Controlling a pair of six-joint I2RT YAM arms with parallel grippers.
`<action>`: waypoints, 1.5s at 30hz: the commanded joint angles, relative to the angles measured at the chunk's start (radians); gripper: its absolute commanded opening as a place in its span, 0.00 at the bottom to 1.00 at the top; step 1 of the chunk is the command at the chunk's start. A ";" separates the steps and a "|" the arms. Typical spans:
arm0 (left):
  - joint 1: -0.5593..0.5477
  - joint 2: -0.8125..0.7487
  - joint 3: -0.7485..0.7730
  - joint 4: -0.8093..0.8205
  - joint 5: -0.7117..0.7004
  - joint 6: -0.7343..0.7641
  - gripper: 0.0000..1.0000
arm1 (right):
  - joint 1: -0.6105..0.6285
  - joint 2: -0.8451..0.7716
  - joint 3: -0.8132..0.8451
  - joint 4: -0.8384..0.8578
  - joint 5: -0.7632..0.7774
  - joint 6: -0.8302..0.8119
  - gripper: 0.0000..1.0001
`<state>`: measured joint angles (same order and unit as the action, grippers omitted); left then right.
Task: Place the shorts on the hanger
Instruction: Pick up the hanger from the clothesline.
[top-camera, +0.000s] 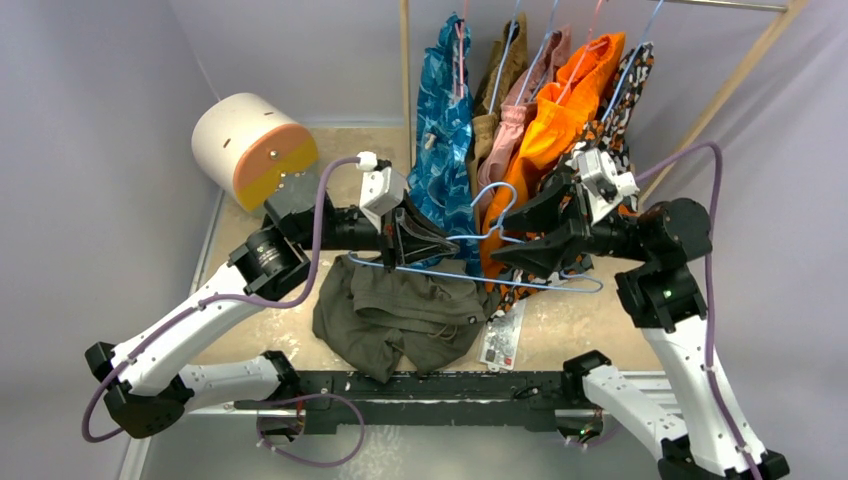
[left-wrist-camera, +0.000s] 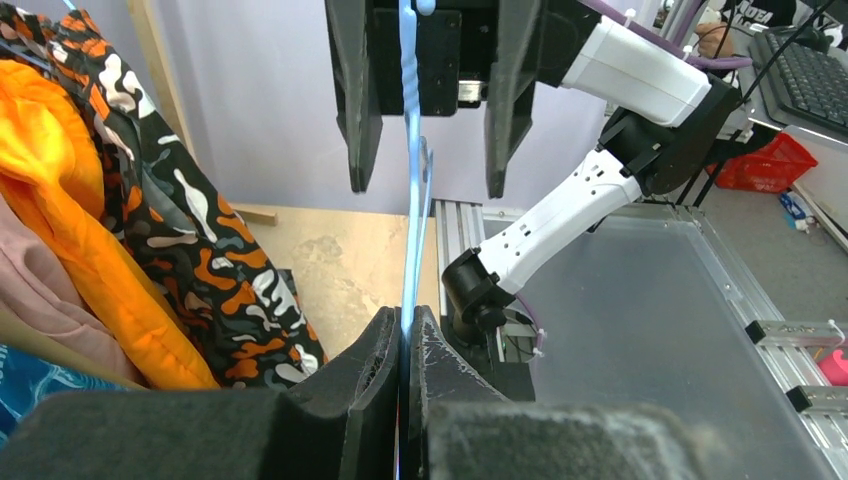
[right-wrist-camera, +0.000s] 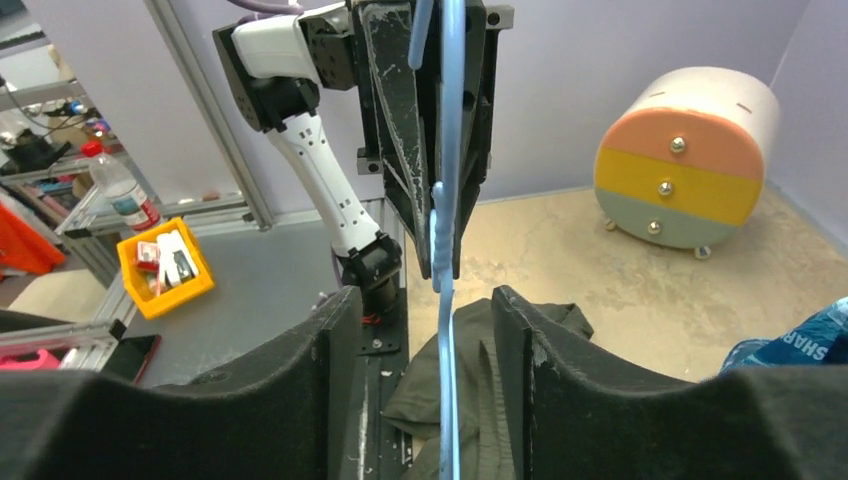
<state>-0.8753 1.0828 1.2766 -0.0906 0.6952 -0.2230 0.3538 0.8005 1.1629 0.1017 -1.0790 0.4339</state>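
A pale, mottled beige bench (top-camera: 565, 325) stands inside plain lavender walls. At its 12 to 1 o'clock edge a metal rail (top-camera: 405, 60) carries hung garments: blue patterned shorts (top-camera: 445, 110), then tan, pink, orange and black-patterned pieces. At 10 o'clock lies a white drum (top-camera: 250, 145) with a peach, yellow and grey face. A small white card (top-camera: 500, 340) lies at 5 o'clock, near the aluminium rail that holds the arm bases.

The shorts (top-camera: 400, 315) lie crumpled on the bench at 6 o'clock, dark olive, waist cord showing. The hanger (top-camera: 440, 273) is held in the air just past them, its long wire running from 9 to 3 o'clock. Whether the wire brushes the fabric cannot be told.

The left end effector (left-wrist-camera: 405, 325) comes in from 9 o'clock, its pads pressed together and pinching the light-blue wire. The right end effector (right-wrist-camera: 445, 335) faces it from 3 o'clock, its fingers (right-wrist-camera: 330, 350) about half open. The twisted neck of the hanger passes through the gap between them, and neither pad visibly bears on the wire.
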 joint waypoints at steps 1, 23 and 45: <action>0.002 0.004 0.020 0.098 0.018 -0.024 0.00 | 0.015 0.033 0.026 0.078 -0.036 0.061 0.47; 0.002 0.027 0.033 0.068 0.017 -0.003 0.00 | 0.040 0.062 0.045 0.081 -0.047 0.054 0.28; 0.001 0.009 0.029 0.034 -0.032 0.011 0.18 | 0.043 0.031 0.050 -0.030 0.055 -0.027 0.00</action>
<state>-0.8753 1.1152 1.2774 -0.0704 0.6975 -0.2253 0.3927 0.8597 1.1778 0.0811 -1.0821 0.4442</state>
